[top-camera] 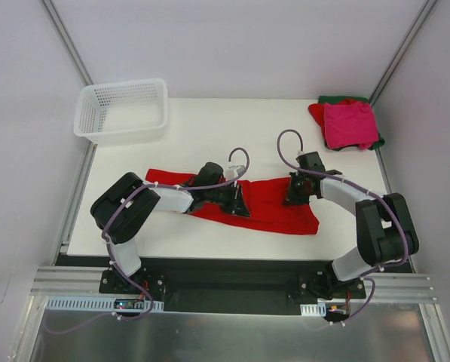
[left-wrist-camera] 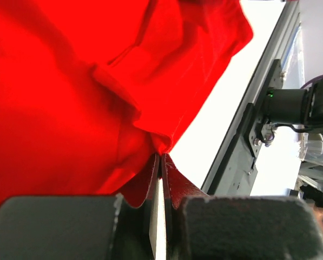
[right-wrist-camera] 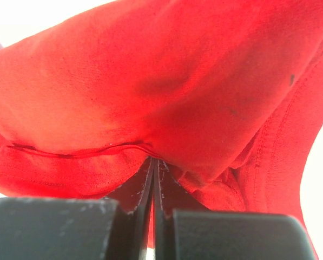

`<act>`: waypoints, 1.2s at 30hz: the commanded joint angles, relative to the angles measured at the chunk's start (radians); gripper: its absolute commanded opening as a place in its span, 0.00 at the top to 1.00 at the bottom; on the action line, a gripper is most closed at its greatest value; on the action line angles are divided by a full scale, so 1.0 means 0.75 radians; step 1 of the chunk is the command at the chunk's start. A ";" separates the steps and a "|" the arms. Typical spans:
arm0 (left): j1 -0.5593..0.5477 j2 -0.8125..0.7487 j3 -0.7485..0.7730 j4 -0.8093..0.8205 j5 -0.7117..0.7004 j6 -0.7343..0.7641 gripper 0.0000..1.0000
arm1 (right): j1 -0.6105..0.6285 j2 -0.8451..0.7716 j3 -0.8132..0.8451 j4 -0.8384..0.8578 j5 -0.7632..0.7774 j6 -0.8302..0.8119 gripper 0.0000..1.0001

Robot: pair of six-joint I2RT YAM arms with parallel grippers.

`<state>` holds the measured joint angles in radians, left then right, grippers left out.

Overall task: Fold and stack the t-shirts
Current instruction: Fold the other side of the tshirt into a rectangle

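Note:
A bright red t-shirt (top-camera: 273, 210) lies stretched left to right across the middle of the white table (top-camera: 209, 128). My left gripper (top-camera: 237, 197) is shut on the shirt near its middle. In the left wrist view, the left gripper (left-wrist-camera: 161, 157) pinches a fold of the red cloth (left-wrist-camera: 69, 97) at its tips. My right gripper (top-camera: 294, 193) is shut on the shirt's far edge further right. The right wrist view shows the right gripper (right-wrist-camera: 153, 161) closed on bunched red cloth (right-wrist-camera: 166, 81). At the back right corner sits a folded stack, with a magenta-pink shirt (top-camera: 350, 124) on a red one (top-camera: 316, 112) and a dark green one (top-camera: 344, 99).
A white plastic mesh basket (top-camera: 123, 110) stands at the back left corner of the table. Metal frame posts (top-camera: 66, 38) rise at both back corners. The arms' bases sit on a black rail (top-camera: 225, 277) along the near edge.

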<state>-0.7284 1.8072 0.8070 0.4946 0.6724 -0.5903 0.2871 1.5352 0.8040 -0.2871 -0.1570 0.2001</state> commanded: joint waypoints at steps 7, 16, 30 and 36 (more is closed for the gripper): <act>-0.013 -0.131 -0.059 -0.021 0.003 0.018 1.00 | 0.024 0.049 0.024 -0.008 -0.005 -0.017 0.99; -0.013 -0.145 -0.119 -0.040 -0.007 0.036 1.00 | 0.037 0.049 0.037 -0.026 0.017 -0.021 0.99; -0.017 -0.258 -0.084 -0.117 -0.025 0.049 0.52 | 0.045 -0.073 0.041 -0.110 0.078 -0.030 0.99; -0.017 -0.378 -0.017 -0.221 -0.021 0.073 0.51 | 0.051 -0.349 0.053 -0.265 0.195 -0.036 0.80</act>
<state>-0.7338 1.6115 0.7319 0.3756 0.6498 -0.5777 0.3191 1.4208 0.8150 -0.3851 -0.0906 0.1917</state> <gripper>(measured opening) 0.489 0.161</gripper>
